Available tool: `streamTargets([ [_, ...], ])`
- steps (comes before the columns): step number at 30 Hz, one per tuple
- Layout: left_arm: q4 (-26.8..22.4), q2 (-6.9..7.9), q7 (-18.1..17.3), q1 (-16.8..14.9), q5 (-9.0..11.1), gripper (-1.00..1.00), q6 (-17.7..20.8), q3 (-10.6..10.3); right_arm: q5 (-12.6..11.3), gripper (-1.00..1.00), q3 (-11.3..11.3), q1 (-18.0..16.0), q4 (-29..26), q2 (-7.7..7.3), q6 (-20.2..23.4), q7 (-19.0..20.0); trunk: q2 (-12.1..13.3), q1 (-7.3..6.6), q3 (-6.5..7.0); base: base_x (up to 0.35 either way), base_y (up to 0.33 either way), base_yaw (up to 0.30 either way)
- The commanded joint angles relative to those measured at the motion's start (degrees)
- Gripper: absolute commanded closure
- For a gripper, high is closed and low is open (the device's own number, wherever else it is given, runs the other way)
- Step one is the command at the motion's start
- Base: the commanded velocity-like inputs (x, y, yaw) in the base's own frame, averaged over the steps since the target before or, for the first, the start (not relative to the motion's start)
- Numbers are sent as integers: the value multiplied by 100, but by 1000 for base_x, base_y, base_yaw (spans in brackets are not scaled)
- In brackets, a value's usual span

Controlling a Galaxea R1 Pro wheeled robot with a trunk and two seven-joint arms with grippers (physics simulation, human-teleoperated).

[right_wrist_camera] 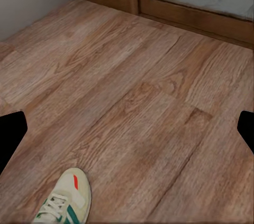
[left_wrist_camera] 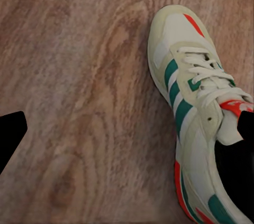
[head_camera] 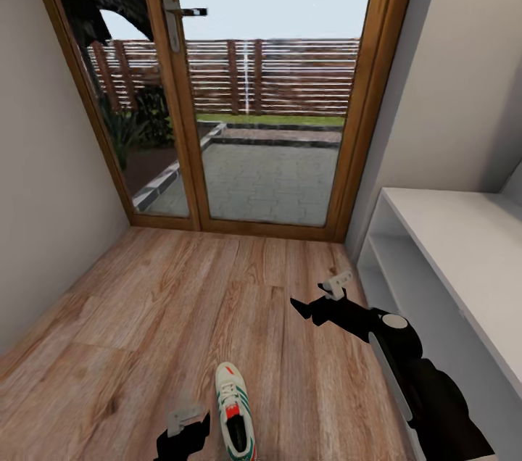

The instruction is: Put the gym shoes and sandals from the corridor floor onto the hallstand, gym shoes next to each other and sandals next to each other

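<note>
Left end effector [head_camera: 181, 432] spread wide beside the gym shoe [head_camera: 234, 412] (not gripping it); right end effector [head_camera: 319, 299] wide open, empty.

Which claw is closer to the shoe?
Left. The left claw hangs right beside the shoe on the floor. The right claw is farther off, nearer the shoe rack.

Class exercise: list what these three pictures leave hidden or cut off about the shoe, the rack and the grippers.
- Gym shoe: heel cut by the head view's bottom edge.
- Hallstand: right part cut by the frame; low shelves partly behind the right arm.
- Left gripper: cropped at the bottom edge, finger spacing unclear.
- Right gripper: edge-on, spacing unclear.
</note>
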Motion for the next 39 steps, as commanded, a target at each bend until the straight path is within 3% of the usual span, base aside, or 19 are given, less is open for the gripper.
streamTargets([
  [1, 4, -2, -2, -3, 5, -100, -18, 18, -6, -100, 3, -3, -6, -3, 33, 10, -4, 1, -37, 0, 0, 0],
  [17, 21, -2, -2, -3, 4, -100, -18, 18, -15, -100, 3, -3, -19, -3, 33, 8, -25, 42, -536, 0, 0, 0],
  [25, 14, -2, -2, -3, 4, -100, -18, 18, -359, -100, 3, -3, -31, -3, 39, 7, -36, 63, -786, 0, 0, 0],
  [30, 13, -2, -2, -2, 4, -100, -18, 18, -581, -100, 3, -3, -32, -3, 41, 7, -36, 63, -820, 0, 0, 0],
  [38, 19, -9, -2, -3, 4, -100, -18, 18, -669, -100, 6, -3, -21, 2, 41, -1, -36, 63, -830, 0, 0, 0],
  [39, 20, -10, -2, -2, 4, -100, -18, 18, -680, -100, 11, -3, -16, 55, 41, -5, -36, 63, -830, 0, 0, 0],
])
